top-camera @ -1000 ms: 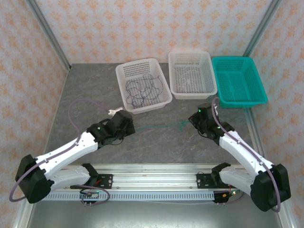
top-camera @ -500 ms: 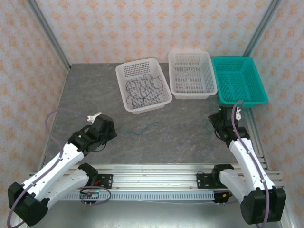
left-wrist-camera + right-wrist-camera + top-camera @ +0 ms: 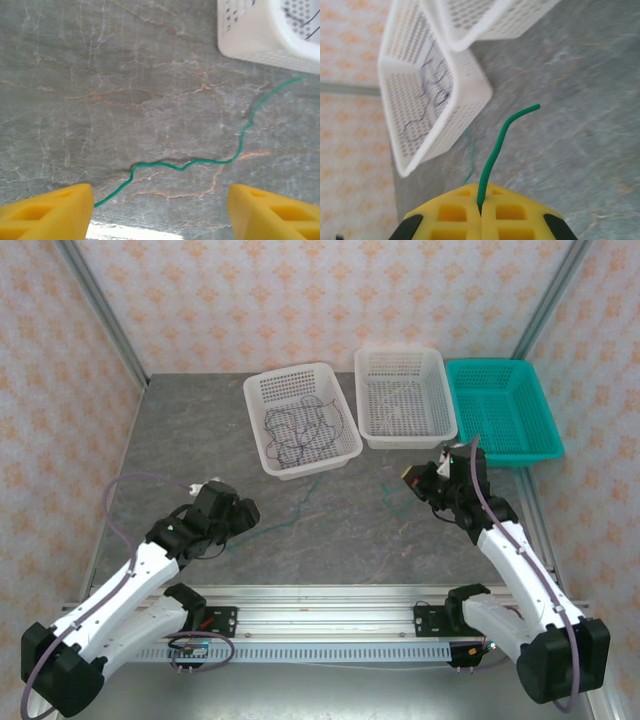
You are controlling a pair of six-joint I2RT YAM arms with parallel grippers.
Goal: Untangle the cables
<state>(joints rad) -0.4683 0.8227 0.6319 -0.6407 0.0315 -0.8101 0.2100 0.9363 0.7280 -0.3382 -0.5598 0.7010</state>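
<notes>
Right gripper (image 3: 481, 207) is clamping one end of the thin teal-green cable (image 3: 200, 162), jaws pressed tight on it, right of table centre. Left gripper (image 3: 160, 205) is hovering wide open, with a second teal-green cable lying slack before its yellow fingers (image 3: 50, 210) on the grey stone-pattern tabletop (image 3: 200, 440). That cable is sitting near-left of the left white perforated plastic basket (image 3: 255, 425), which is holding the dark purple-black cable (image 3: 300, 430).
</notes>
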